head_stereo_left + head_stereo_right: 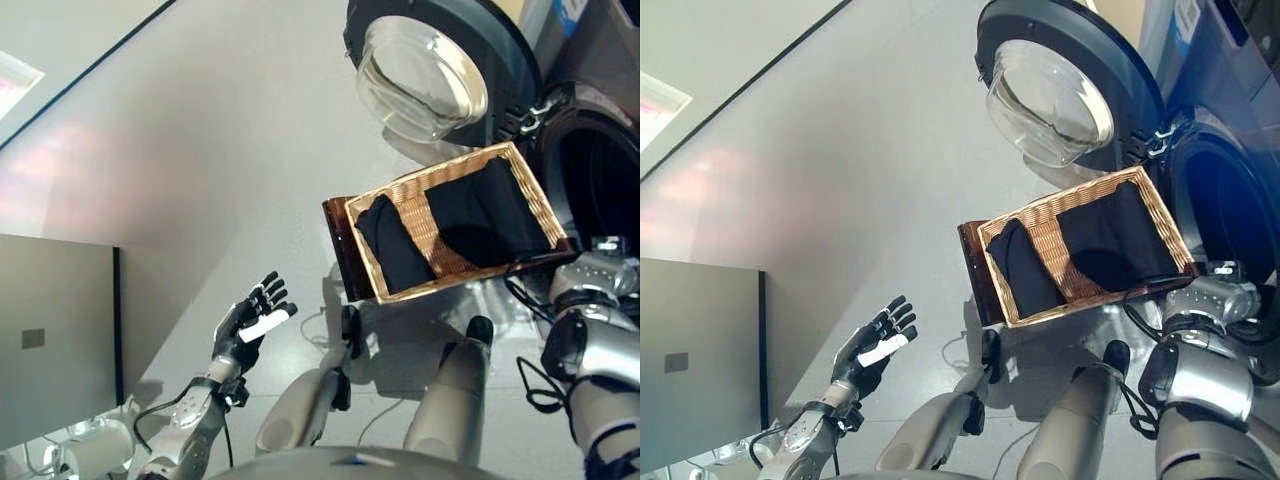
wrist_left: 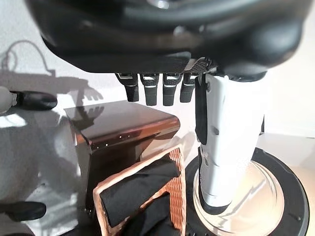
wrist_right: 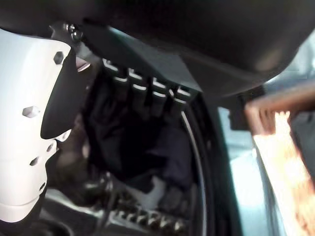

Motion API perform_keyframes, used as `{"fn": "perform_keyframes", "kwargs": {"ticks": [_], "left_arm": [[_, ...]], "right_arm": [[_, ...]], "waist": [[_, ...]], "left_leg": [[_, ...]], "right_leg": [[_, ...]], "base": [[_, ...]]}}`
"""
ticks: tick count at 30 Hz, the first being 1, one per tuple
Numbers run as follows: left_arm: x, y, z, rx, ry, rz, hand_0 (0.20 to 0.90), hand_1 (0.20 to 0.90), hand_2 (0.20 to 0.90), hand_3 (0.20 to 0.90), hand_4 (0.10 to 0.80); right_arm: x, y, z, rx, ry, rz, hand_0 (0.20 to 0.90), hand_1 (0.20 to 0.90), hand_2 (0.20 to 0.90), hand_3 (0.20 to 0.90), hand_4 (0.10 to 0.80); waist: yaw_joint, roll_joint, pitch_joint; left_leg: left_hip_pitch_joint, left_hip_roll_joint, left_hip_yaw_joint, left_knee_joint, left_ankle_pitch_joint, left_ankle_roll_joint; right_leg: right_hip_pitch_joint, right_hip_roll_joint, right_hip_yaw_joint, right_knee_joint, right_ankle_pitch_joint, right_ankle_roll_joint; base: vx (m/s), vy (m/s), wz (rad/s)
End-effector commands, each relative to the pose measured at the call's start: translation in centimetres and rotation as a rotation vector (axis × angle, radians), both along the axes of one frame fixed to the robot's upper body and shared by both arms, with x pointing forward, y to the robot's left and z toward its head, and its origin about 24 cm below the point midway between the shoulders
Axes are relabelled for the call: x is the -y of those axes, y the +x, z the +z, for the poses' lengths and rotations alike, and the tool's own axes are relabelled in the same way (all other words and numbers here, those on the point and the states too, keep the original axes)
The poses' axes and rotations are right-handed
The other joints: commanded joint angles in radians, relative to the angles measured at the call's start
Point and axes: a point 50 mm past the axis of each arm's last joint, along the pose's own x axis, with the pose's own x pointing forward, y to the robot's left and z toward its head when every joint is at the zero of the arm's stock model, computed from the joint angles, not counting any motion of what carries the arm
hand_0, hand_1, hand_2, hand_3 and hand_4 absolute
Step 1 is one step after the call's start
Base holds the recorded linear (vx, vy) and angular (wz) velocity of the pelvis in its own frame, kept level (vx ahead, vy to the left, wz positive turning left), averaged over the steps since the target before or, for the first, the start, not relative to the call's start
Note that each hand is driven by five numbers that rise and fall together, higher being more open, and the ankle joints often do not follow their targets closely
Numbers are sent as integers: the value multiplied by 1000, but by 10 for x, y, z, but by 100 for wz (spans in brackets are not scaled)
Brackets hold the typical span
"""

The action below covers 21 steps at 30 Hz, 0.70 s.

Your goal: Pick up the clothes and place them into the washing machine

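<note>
From the left eye: one wicker basket (image 1: 455,222) sits on one dark brown stool (image 1: 340,250), just in front of the washing machine. Two pieces of dark clothes lie inside it, the smaller dark garment (image 1: 392,245) toward eight o'clock and the larger dark garment (image 1: 487,215) toward two o'clock, with bare wicker between them. The basket's two o'clock corner reaches the rim of the drum opening (image 1: 600,175). One round glass door (image 1: 425,70) stands swung wide at twelve o'clock, apart from the basket. Pale floor (image 1: 200,150) runs open from nine to eleven o'clock. One grey cabinet (image 1: 55,340) stands at eight o'clock.

Right eye, same layout: the left hand (image 1: 872,352) hangs at seven o'clock with fingers spread and loose, holding nothing, well apart from the stool. The right arm runs toward the drum at four o'clock, and the right hand itself is out of sight here.

Left wrist: the fingers (image 2: 150,91) hang straight and the white-covered thumb (image 2: 224,142) stands apart, nothing between them. Past them are the stool top, the basket's corner with clothes, and the door's rim.

Right wrist: the right hand (image 3: 142,93) is at the drum mouth, fingers straight and relaxed, thumb clear, gripping nothing. Dark clothes in the drum (image 3: 142,152) lie heaped beyond the fingertips; I cannot count them.
</note>
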Motion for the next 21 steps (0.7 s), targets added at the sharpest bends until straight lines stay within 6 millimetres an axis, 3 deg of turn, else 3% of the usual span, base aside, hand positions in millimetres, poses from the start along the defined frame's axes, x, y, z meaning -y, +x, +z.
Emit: {"fn": "perform_keyframes", "kwargs": {"ticks": [1,6,8,10,12,16,21], "left_arm": [[-14,7,13,96,29,44,900,900,900,900,800],[-17,5,9,79,39,57,900,900,900,900,800],[-20,2,6,65,49,72,900,900,900,900,800],[-23,1,5,64,54,79,900,900,900,900,800],[-27,-1,5,64,72,74,900,900,900,900,800],[-34,-3,9,84,106,63,900,900,900,900,800],[-37,-4,10,90,124,70,900,900,900,900,800]], "right_arm": [[0,5,16,-28,-185,50,900,900,900,900,800],[-17,5,-12,-134,-204,146,900,900,900,900,800],[-31,2,-35,-247,-224,236,900,900,900,900,800],[-37,-1,-47,-347,-257,307,900,900,900,900,800],[-41,-2,-56,-556,-372,439,900,900,900,900,800],[-50,5,-58,-861,-662,644,900,900,900,900,800],[-59,7,-63,-1078,-877,766,900,900,900,900,800]], "waist": [[4,-40,-55],[-4,-69,-62],[-9,-88,-66],[-12,-101,-71],[-10,-113,-75],[-7,-134,-78],[-6,-148,-78]], "left_leg": [[194,68,-11,-8,-171,-92],[209,75,-6,-8,-174,-96],[222,85,-4,-8,-177,-102],[227,91,-2,-8,-174,-109],[240,102,0,-8,-176,-115],[242,113,-1,-8,-161,-124],[261,124,-6,-8,-167,-120]], "right_leg": [[92,-27,13,-256,279,55],[146,-15,-9,-312,296,52],[182,-9,-22,-351,306,49],[210,-6,-35,-380,312,46],[243,2,-51,-402,310,45],[280,15,-74,-444,331,40],[300,23,-77,-446,334,42]], "base": [[0,0,0],[18,-30,-2],[36,-67,-8],[26,-67,-14],[40,-82,-9],[5,-68,-10],[30,-41,-7]]}}
